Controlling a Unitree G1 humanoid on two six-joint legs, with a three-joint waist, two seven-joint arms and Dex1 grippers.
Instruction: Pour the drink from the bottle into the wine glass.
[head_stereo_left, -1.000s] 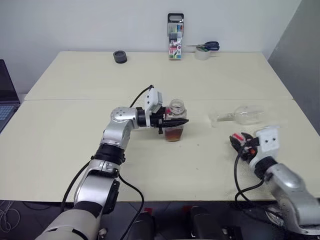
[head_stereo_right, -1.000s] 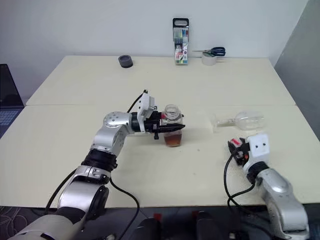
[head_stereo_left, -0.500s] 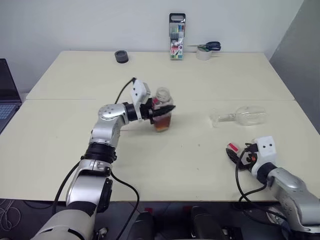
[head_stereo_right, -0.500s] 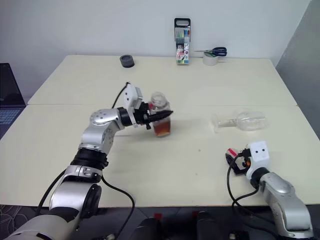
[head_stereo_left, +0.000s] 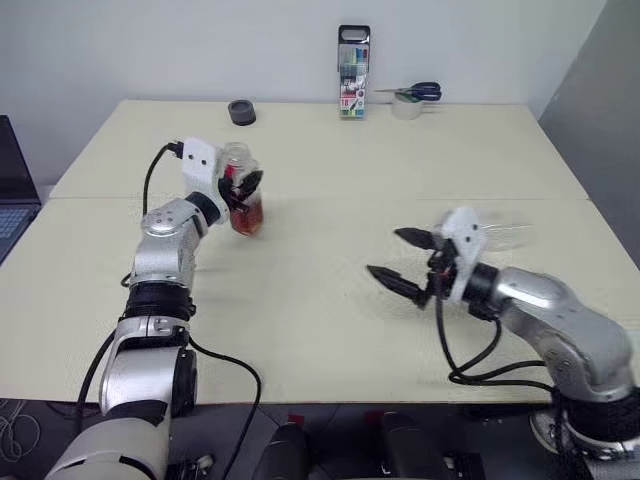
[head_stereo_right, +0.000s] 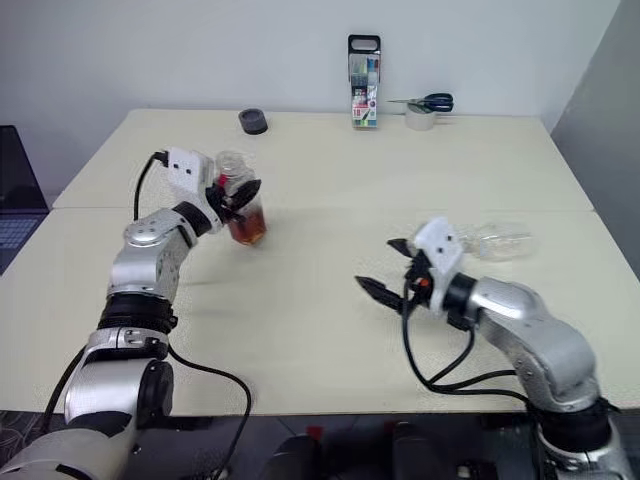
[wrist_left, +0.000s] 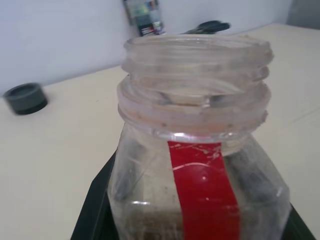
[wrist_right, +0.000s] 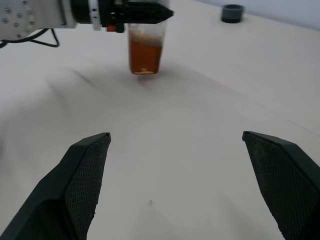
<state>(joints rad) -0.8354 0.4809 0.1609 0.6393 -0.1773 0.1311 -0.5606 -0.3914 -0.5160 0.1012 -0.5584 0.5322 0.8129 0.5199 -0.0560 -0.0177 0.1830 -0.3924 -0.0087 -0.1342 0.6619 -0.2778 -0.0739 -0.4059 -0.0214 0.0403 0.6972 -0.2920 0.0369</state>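
My left gripper (head_stereo_left: 246, 188) is shut on the bottle (head_stereo_left: 243, 200), a clear squarish one with a red label strip (wrist_left: 202, 192) and an open mouth. It holds the bottle upright over the left part of the table. The amber drink (wrist_right: 145, 55) fills the bottle's lower half. The wine glass (head_stereo_left: 500, 232) lies on its side at the right, partly hidden behind my right arm. My right gripper (head_stereo_left: 388, 254) hovers mid-table in front of the glass, open wide with nothing between its fingers (wrist_right: 87, 172), pointing toward the bottle.
At the table's far edge stand a pen box (head_stereo_left: 352, 73), a tape roll with scissors (head_stereo_left: 408, 102) and a dark round cap (head_stereo_left: 240, 112). A laptop (head_stereo_left: 10, 190) sits off the left edge. A seam (head_stereo_left: 330, 198) runs across the table.
My left gripper has carried the bottle leftward and farther away, turning to point forward. My right gripper has risen from the front right, swung left toward mid-table and opened wide.
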